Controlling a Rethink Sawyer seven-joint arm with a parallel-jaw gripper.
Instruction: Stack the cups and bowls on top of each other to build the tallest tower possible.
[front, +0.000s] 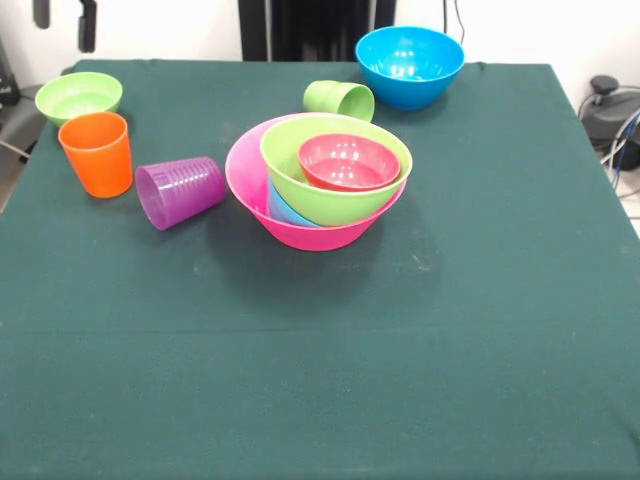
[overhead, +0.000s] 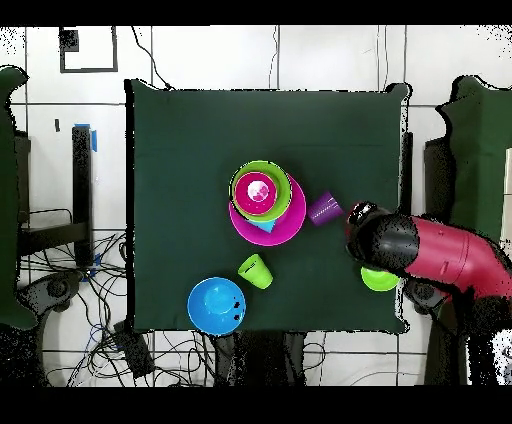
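The tower is a large pink bowl (front: 320, 232) holding a light blue piece (front: 285, 207), a tilted medium green bowl (front: 335, 195) and a small red bowl (front: 347, 162); the pink bowl also shows in the overhead view (overhead: 290, 222). An orange cup (front: 96, 152) stands upright at the left. A purple cup (front: 180, 191) lies on its side next to it. A light green cup (front: 340, 99) lies on its side behind the tower. My gripper (front: 64, 18) shows only as two dark fingertips, apart and empty, at the top edge above the orange cup. In the overhead view my arm (overhead: 425, 252) hides the orange cup.
A medium blue bowl (front: 409, 66) stands at the far edge of the green table (front: 330, 370). A small green bowl (front: 78, 97) stands at the far left corner, half under the arm in the overhead view (overhead: 380, 280). Cables lie off the table's right side.
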